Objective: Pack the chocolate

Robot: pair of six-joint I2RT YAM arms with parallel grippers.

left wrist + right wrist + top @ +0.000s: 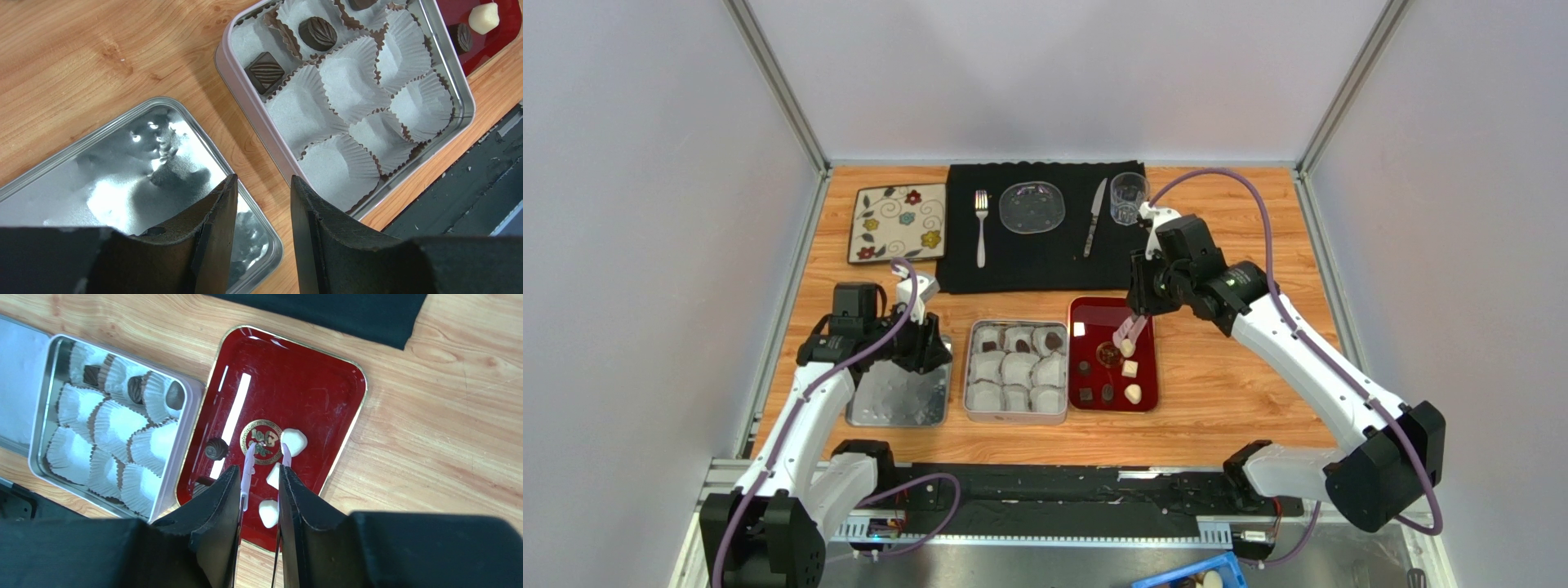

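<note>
Starting at the left with the left gripper [263, 184]: parked above the tin lid [92, 184], fingers parted, nothing between them, well apart from every sweet. Next along, the tin [248, 92] of crinkled paper cups [350, 79], most of them bare, with packed dark pieces [318, 33] seated in cups along one edge row.

Further right, the red tray [331, 373], bearing the loose pieces (dark ones [216, 448] toward the tin side, three pale ones toward the other). Above it the right gripper [258, 471], clamped on a pair of tweezers [249, 462] whose tips stand apart over the gold emblem, gripping nothing.

Just outside the right-hand tine in the wrist view, touching it or very nearly: the white chocolate [294, 441], clearly the right arm's to take. Probably calls for a slight sideways shift toward that piece so that the tines straddle it before closing. A rounded lump with no obvious front; long axis perhaps lying crosswise to the tines, though too small to say firmly.
</note>
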